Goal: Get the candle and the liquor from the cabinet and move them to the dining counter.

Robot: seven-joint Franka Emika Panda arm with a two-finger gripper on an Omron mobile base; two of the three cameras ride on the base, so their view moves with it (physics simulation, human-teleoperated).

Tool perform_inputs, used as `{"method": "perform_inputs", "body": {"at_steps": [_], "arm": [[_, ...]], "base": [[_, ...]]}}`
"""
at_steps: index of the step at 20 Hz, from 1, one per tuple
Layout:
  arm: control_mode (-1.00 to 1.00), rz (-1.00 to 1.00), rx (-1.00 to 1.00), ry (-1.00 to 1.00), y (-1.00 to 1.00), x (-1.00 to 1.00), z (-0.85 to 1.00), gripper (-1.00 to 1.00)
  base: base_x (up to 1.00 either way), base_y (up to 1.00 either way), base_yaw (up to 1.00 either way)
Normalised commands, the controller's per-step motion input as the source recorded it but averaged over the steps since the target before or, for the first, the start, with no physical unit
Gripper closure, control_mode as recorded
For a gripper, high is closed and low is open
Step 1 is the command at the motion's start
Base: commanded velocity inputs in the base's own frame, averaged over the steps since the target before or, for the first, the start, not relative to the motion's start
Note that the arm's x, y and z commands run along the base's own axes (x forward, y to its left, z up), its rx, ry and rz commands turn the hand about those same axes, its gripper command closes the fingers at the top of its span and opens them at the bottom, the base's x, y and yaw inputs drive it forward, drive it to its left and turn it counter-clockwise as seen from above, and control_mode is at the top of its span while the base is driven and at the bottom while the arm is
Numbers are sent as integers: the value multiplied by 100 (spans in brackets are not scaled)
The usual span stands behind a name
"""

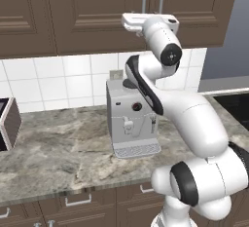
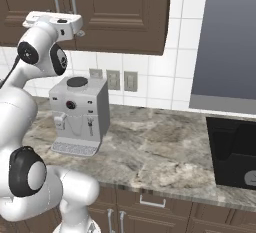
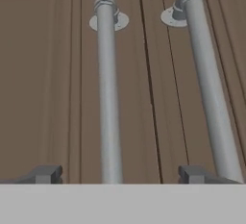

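The cabinet [image 1: 87,11] runs across the top of both base views, dark brown with raised-panel doors, both shut. Its two long silver bar handles [image 3: 108,93] stand side by side either side of the door seam; in the hand view they cross the frame from top to bottom, the left one near the centre, the right one toward the right edge.

Below the cabinet, a white tile wall and a grey veined marble worktop [image 1: 58,148] span the middle of both base views. Low drawer units with short handles line the bottom edge beneath it.

The white arm [image 1: 194,123] rises from the lower right of the left base view and bends up to the cabinet doors at top centre; in the right base view it occupies the left side.

A grey coffee machine [image 2: 79,114] stands on the worktop, left of centre in the right base view and just behind the arm in the left base view.

A dark appliance [image 2: 235,152] sits at the right edge of the right base view. Another appliance [image 1: 7,123] shows partly at the left edge of the left base view.

The gripper [image 3: 120,174] is at the cabinet doors, fingers spread wide, holding nothing. The left handle lies between the two fingertips [image 3: 45,174]; contact cannot be determined.
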Motion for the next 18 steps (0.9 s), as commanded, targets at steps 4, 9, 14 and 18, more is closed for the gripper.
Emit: {"method": "perform_inputs", "body": {"at_steps": [4, 9, 14, 18], "arm": [[-100, 0, 0, 0, 0, 19, 0, -100], [-100, 0, 0, 0, 4, 15, 0, -100], [-100, 0, 0, 0, 5, 21, 0, 100], [-100, 0, 0, 0, 1, 13, 0, 100]], "base": [[0, 0, 0], [0, 0, 0], [0, 0, 0], [0, 0, 0]]}}
